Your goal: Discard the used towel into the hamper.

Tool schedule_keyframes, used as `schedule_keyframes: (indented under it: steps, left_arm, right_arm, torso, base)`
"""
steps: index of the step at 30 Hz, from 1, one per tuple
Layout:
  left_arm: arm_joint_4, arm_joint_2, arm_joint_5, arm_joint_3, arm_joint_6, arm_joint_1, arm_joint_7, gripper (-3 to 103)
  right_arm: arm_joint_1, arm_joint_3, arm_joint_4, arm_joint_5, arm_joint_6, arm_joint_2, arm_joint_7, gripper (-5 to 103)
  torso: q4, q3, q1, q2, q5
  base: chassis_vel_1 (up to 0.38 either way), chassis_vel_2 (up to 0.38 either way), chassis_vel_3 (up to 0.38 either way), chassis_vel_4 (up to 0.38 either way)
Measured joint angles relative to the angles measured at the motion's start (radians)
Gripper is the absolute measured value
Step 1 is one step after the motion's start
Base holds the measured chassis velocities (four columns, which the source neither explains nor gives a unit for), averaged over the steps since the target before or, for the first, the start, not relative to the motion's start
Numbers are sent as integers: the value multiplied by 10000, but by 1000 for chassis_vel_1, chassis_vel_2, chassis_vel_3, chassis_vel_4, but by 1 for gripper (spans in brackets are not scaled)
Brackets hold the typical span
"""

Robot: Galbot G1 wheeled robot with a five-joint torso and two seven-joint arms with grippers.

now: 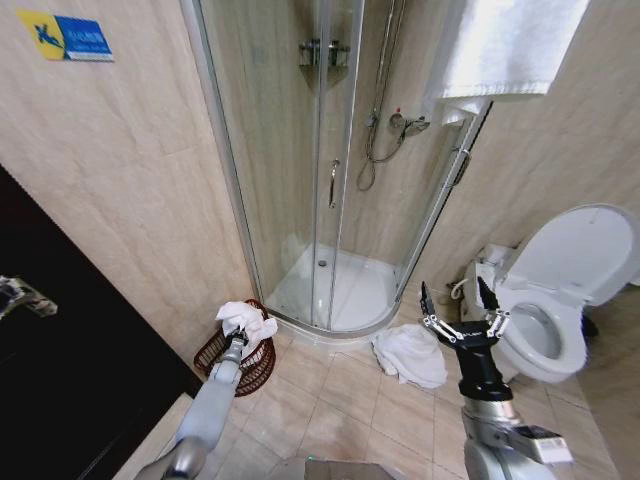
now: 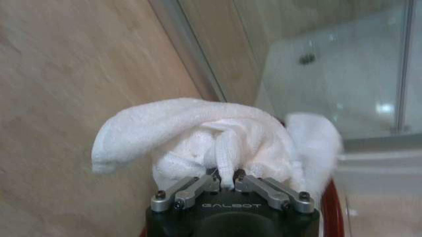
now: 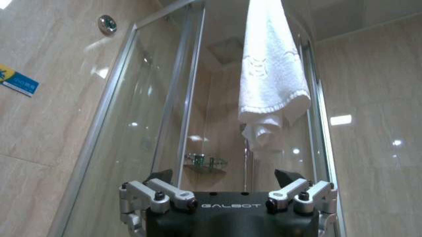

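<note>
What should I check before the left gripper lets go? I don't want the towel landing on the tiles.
1. Left gripper shut on the used towel: ok.
2. Used towel over the hamper opening: ok in the head view.
3. Used towel hanging clear of the hamper rim: cannot tell.
4. Hamper upright: ok.
5. Right gripper open and raised near the toilet, away from the drop: ok.
6. Second towel off the floor: not ok.

Fluffy white terry towel (image 2: pixel 218 143), dark red-brown wire hamper (image 1: pixel 250 366), glossy beige tile wall (image 1: pixel 130 180).
</note>
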Motion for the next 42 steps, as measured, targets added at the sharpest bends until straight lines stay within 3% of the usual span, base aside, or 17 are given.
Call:
schedule_keyframes:
  steps: [4, 11, 14, 21, 23, 27, 29, 30, 32, 35, 38, 42]
  left_arm:
    - [818, -91, 76, 16, 333, -506, -9, 7]
    - [1028, -160, 94, 113, 1141, -576, -84, 4]
    - [1078, -154, 96, 115, 1394, -534, -122, 9]
    - [878, -94, 2, 118, 1744, -268, 24, 42]
    - [753, -86, -46, 134, 1787, -195, 109, 42]
    - [539, -128, -174, 131, 1937, -82, 308, 63]
    - [496, -134, -188, 128, 1911, -70, 304, 63]
    - [424, -145, -197, 128, 1879, -41, 288, 74]
    - [383, -149, -200, 130, 1866, -19, 280, 74]
    - [336, -138, -221, 128, 1824, 7, 273, 90]
    - [310, -122, -299, 123, 1794, 18, 255, 98]
    - [-4, -97, -634, 126, 1553, 113, 244, 100]
  right_arm:
    - [28, 103, 46, -10, 226, -18, -153, 100]
    - [26, 82, 116, 16, 302, 24, -341, 100]
    - [19, 76, 118, 36, 307, 39, -357, 100]
    - [2, 83, 129, -17, 261, 58, -390, 100]
    - [7, 93, 129, -56, 260, 69, -418, 100]
    - [9, 80, 122, -68, 241, 82, -428, 100]
    - [10, 84, 118, -55, 227, 86, -420, 100]
    - [15, 88, 109, -20, 200, 86, -400, 100]
    - [24, 89, 101, 11, 176, 86, -386, 100]
    - [37, 82, 96, 38, 129, 90, -360, 100]
    - [32, 79, 92, 34, 124, 99, -354, 100]
    - [34, 68, 70, 32, 118, 92, -349, 100]
  torso:
    - [-3, 1, 2, 3, 1]
    - [-1, 2, 3, 5, -3]
    - [-2, 2, 3, 6, -2]
    - [-3, 2, 4, 7, -2]
    - [-1, 3, 4, 8, -1]
    - [-2, 3, 4, 8, -2]
    - [-3, 3, 4, 8, 1]
    - [-3, 3, 4, 9, 1]
    - [-2, 3, 5, 9, 0]
    - [-2, 3, 5, 9, -2]
    - [-2, 3, 5, 9, -2]
    - [-2, 4, 5, 9, -4]
  base:
    - [0, 0, 0, 0]
    - [0, 0, 0, 0]
    - [0, 0, 0, 0]
    - [0, 0, 0, 0]
    - [0, 0, 0, 0]
    - [0, 0, 0, 0]
    - [0, 0, 0, 0]
    - [0, 0, 0, 0]
    - [0, 0, 0, 0]
    - [0, 0, 0, 0]
    - [0, 0, 0, 0]
    - [0, 0, 0, 0]
